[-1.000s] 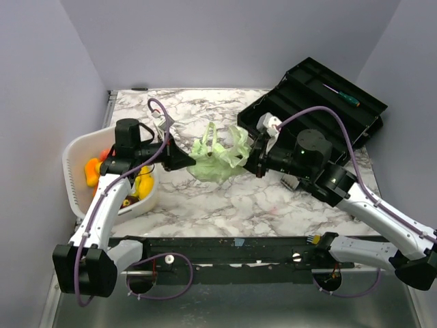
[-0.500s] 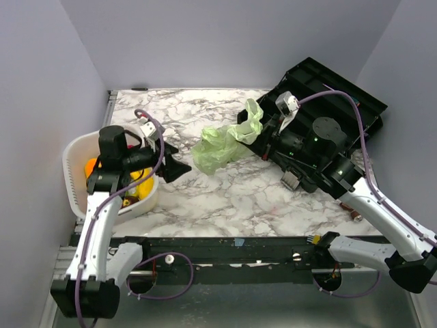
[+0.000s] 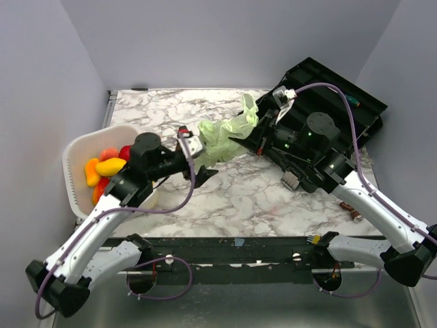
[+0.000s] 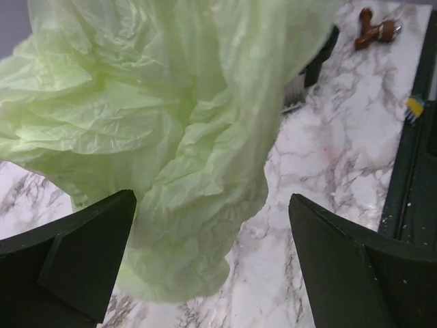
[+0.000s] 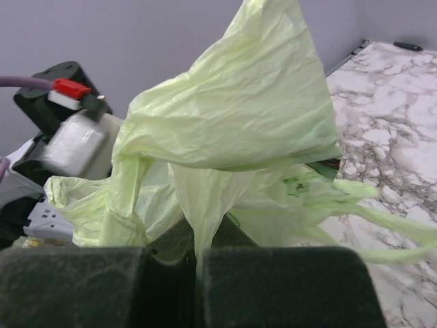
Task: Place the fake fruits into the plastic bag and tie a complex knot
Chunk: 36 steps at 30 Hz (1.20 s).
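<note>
Clamps the right claw [image 5: 198,273] shut on a fold of the pale green plastic bag [image 3: 222,137], hoisting it beside the black toolbox [image 3: 345,113]. Spreads the left claw [image 4: 212,205] wide on either side of the bag's crumpled lower end, well clear of the marble counter [image 3: 239,195]. Shows the fake fruits [image 3: 106,167] heaped in the white basket [image 3: 74,156], far left.

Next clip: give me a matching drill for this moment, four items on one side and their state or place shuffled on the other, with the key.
Column one:
1. left gripper
2. right gripper
3. plastic bag
4. fake fruits

Column two:
A. lying in the white basket
B. shut, pinching the bag
C. open wide
D. pale green and crinkled, held at one end

Pairs: 1-C, 2-B, 3-D, 4-A
</note>
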Each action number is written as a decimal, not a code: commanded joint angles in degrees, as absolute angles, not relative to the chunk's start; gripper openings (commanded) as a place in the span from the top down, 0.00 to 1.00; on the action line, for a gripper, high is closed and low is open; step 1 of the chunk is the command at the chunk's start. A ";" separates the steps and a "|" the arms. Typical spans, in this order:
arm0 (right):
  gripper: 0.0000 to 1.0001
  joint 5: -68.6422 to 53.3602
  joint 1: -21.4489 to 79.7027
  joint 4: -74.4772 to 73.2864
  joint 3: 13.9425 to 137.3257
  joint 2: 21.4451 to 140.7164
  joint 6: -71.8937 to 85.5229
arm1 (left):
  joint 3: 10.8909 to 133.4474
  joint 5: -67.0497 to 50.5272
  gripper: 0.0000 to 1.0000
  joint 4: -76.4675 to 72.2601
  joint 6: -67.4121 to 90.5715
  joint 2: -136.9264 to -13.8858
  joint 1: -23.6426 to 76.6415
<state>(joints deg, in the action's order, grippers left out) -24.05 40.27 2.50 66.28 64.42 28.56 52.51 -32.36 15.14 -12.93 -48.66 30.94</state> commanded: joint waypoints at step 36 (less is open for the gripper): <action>0.99 -48.99 20.11 14.53 66.48 69.16 55.37 | 42.41 -35.11 1.00 14.56 -9.27 -49.40 17.73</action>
